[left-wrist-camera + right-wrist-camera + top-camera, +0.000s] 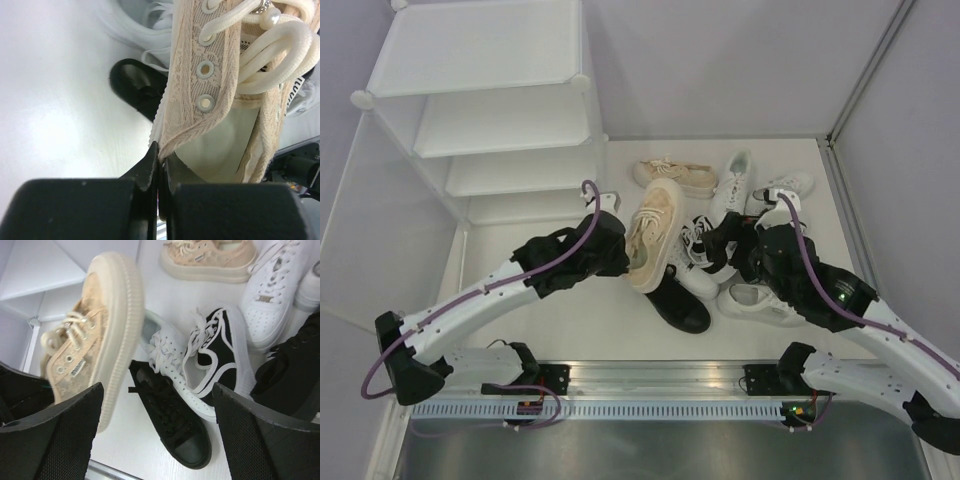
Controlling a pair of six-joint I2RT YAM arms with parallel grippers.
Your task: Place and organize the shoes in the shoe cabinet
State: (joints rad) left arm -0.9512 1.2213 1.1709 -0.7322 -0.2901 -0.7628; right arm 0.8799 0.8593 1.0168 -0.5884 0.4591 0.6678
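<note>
My left gripper (pixel 620 256) is shut on the laced collar edge of a beige shoe (pixel 656 232), which hangs tilted on its side with its thick sole facing right. In the left wrist view the fingers (pixel 161 151) pinch the beige shoe's eyelet strip (pixel 200 85). My right gripper (pixel 725 245) stands open above the pile, with nothing between its jaws (pixel 156 390). Below it lie an all-black shoe (pixel 172 427), a white perforated shoe (pixel 167 347) and a black-and-white shoe (pixel 217 347). The shoe cabinet (pixel 490 100) stands at the back left, its shelves bare.
A second beige shoe (pixel 678 175) and white shoes (pixel 732 185) (pixel 760 300) lie behind and to the right of the pile. The cabinet's frosted door panel (pixel 370 230) hangs open on the left. A metal rail (pixel 650 385) runs along the near edge.
</note>
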